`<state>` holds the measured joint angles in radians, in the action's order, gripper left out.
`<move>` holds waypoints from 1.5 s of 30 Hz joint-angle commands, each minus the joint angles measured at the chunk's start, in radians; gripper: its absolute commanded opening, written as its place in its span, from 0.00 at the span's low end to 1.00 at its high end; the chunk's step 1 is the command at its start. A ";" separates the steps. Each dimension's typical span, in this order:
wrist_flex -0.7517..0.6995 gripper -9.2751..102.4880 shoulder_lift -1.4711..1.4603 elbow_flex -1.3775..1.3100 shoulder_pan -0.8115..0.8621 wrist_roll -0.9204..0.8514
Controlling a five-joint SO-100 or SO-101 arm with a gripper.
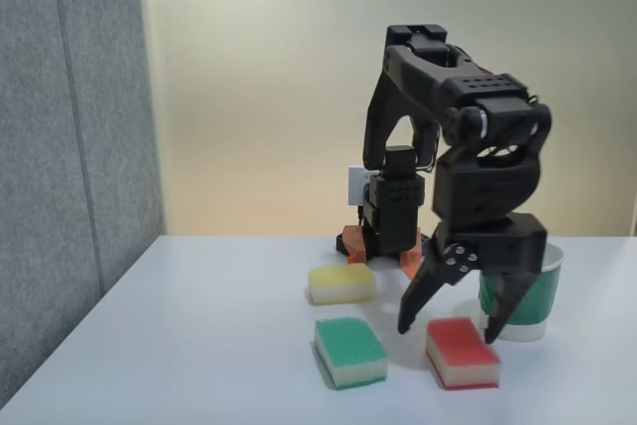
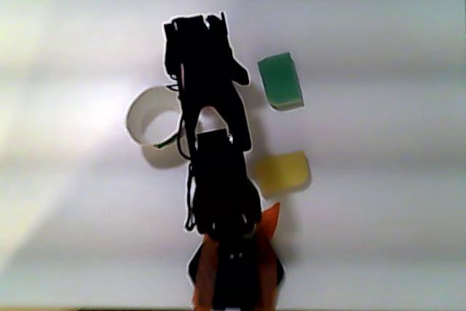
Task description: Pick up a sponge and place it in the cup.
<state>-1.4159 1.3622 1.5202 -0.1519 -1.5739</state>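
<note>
In the fixed view, your black arm (image 1: 438,146) bends forward from its orange-footed base (image 1: 383,246) at the far side of the white table (image 1: 199,325), its gripper (image 1: 453,323) pointing down with the two fingers spread wide and nothing between them. The left fingertip (image 1: 406,323) hangs just above the tabletop, beside the far left corner of the red-topped sponge (image 1: 462,351), which lies flat near the front edge, red layer up, whitish foam below. The right fingertip (image 1: 495,330) stands in front of the green-banded paper cup (image 1: 537,296), which sits upright just behind and to the right of that sponge, partly hidden by the gripper. To the left, the green-topped sponge (image 1: 350,351) rests near the front, well apart from the red one, and the yellow-topped sponge (image 1: 341,284) lies farther back, close to the base. A grey fabric panel (image 1: 70,146) lines the left wall. In the other view, looking down from above with the base at the bottom of the picture, your arm (image 2: 215,180) shows as a dark silhouette reaching up the frame. The cup's white rim (image 2: 138,111) opens to the left of it, touching the arm's outline. The green sponge (image 2: 280,80) lies to the right near the arm's far end, and the yellow sponge (image 2: 280,171) sits lower right, just beside the arm. You cannot tell the finger spread from here.
</note>
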 commanded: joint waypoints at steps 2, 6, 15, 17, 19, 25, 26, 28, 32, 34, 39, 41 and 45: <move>0.028 0.40 0.086 0.023 -0.015 -0.002; 0.066 0.40 0.074 0.031 -0.018 0.002; 0.120 0.35 0.029 0.031 -0.026 0.006; 0.138 0.35 0.025 0.037 -0.026 0.008; 0.158 0.34 0.017 0.040 -0.026 0.008; 0.202 0.29 -0.014 0.046 -0.025 0.008; 0.204 0.26 -0.017 0.046 -0.021 0.006; 0.204 0.12 -0.017 0.051 -0.015 0.017; 0.219 0.08 0.003 0.074 -0.011 0.012; 0.218 0.08 0.015 0.081 -0.009 0.018; 0.087 0.08 0.020 -0.021 0.002 0.023; -0.002 0.08 -0.003 -0.118 0.006 0.014; -0.176 0.08 -0.092 -0.339 0.014 -0.011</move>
<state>-1.4849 1.2778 1.3361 -0.1396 -1.5708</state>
